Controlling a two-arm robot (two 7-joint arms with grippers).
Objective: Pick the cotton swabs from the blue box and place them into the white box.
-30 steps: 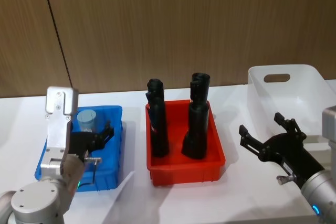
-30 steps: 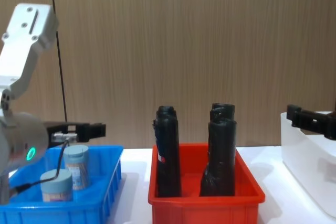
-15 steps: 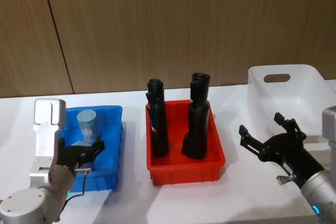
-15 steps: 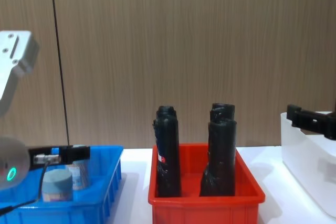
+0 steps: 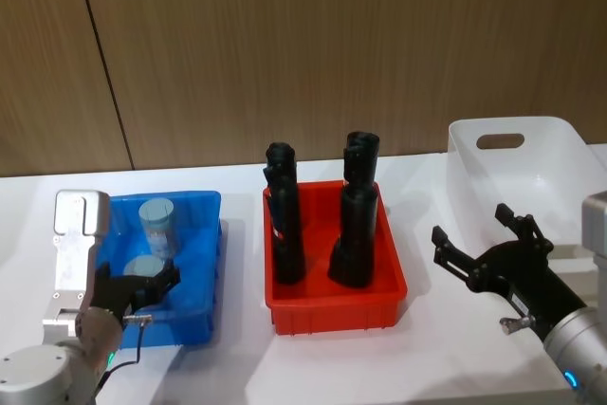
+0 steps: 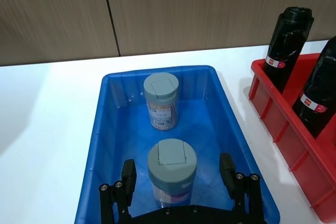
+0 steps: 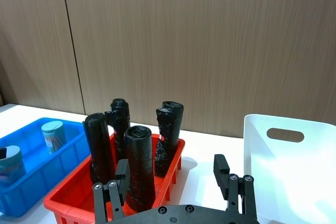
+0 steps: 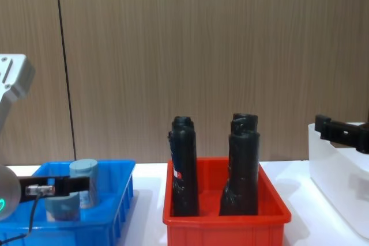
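Near jar: the small clear cylindrical near jar (image 6: 172, 157) of cotton swabs, pale blue lid on top, stands upright on the floor of the blue box, at the end closest to the robot.
Far jar: the matching far jar (image 6: 161, 100) stands upright toward the back wall, apart from the first, with bare floor between them.
Blue box: the shallow, ribbed, bright blue box (image 6: 100, 145) sits on the white tabletop (image 5: 436, 329) at the robot's left, just beside the red bin.
Left tool: the black two-fingered left tool (image 6: 177, 171) is down inside the box and spread wide. One finger is on each side of the near jar with a gap on both sides, so it grips nothing.
Step in hand: closing on the near jar, by my judgement.
Doing it well: centre the jar so both fingers meet it together, as a one-sided touch would likely push or tip it. Take it on the body below the lid, then lift straight up past the rim before moving across.
Red bin: the red plastic bin (image 5: 337, 315) holds tall black rolls (image 5: 285, 225), so the carry needs height.
White box: the taller milky white box (image 5: 474, 168) with an oval handle cutout stands at the robot's right, well apart from the jars.
Right tool: the right tool (image 5: 471, 225) hovers with fingers apart over the tabletop, between the red bin and the white box.
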